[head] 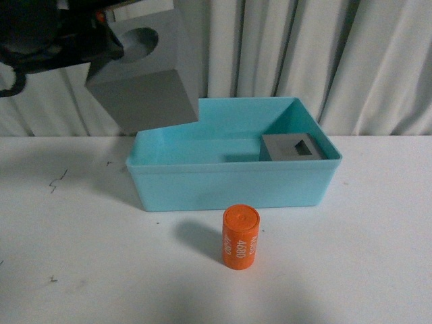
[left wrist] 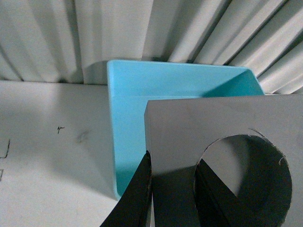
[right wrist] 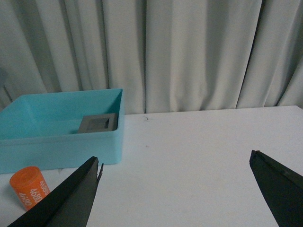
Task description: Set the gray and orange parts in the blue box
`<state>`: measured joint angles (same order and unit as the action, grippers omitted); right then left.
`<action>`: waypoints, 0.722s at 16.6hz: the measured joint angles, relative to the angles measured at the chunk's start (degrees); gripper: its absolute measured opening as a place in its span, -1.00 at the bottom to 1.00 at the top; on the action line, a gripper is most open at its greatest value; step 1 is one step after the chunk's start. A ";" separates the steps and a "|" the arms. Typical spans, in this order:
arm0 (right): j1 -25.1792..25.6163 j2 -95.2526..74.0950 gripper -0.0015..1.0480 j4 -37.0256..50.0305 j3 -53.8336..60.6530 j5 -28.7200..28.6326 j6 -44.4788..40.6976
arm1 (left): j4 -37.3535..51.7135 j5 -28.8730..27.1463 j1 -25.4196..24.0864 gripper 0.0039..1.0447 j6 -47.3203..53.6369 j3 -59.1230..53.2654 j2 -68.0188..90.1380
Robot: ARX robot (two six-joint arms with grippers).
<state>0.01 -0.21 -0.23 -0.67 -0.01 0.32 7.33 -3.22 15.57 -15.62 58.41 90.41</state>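
Observation:
My left gripper is shut on the gray cube with the round recess and holds it high above the left end of the blue box. In the left wrist view one finger grips the cube's outer wall and the other sits inside the recess, with the box below. The gray cube with the rectangular recess lies inside the box at its right end. The orange cylinder printed "4680" stands upright on the table in front of the box. My right gripper is open and empty above bare table, right of the box.
The white table carries a few small dark marks at the left. A pleated light curtain hangs close behind the box. The right wrist view shows the cylinder and the boxed cube.

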 joint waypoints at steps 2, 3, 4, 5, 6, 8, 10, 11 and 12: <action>0.00 0.00 0.87 0.02 0.00 0.02 0.02 | 0.37 -0.74 1.03 -0.62 1.44 4.46 5.86; 0.00 0.00 0.87 0.02 0.00 0.02 0.00 | 0.17 -1.07 1.33 -0.62 2.23 6.08 8.59; 0.00 0.00 0.87 0.00 0.00 0.02 0.00 | 0.09 -1.44 1.49 -0.62 2.82 7.06 10.88; 0.00 0.00 0.87 0.00 0.00 0.00 0.00 | 0.37 -1.95 1.46 -0.62 3.69 7.52 12.55; 0.00 0.00 0.87 0.02 0.00 0.00 0.02 | 0.44 -2.32 1.27 -0.62 4.13 8.07 14.03; 0.00 0.00 0.87 0.02 0.00 0.00 0.02 | 0.63 -2.58 0.81 -0.62 4.35 8.26 15.63; 0.00 0.00 0.87 0.02 0.00 0.02 0.00 | 0.92 -3.08 -0.02 -0.62 5.07 8.24 16.37; 0.00 0.00 0.87 0.02 0.00 0.00 0.00 | 1.14 -3.37 -0.28 -0.62 5.20 8.24 16.55; 0.00 0.00 0.87 0.02 0.00 0.02 0.00 | 1.29 -3.48 -0.55 -0.62 5.38 8.24 16.79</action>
<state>0.01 -0.21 -0.21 -0.67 0.01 0.32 8.62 -6.70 15.03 -10.24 66.65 107.20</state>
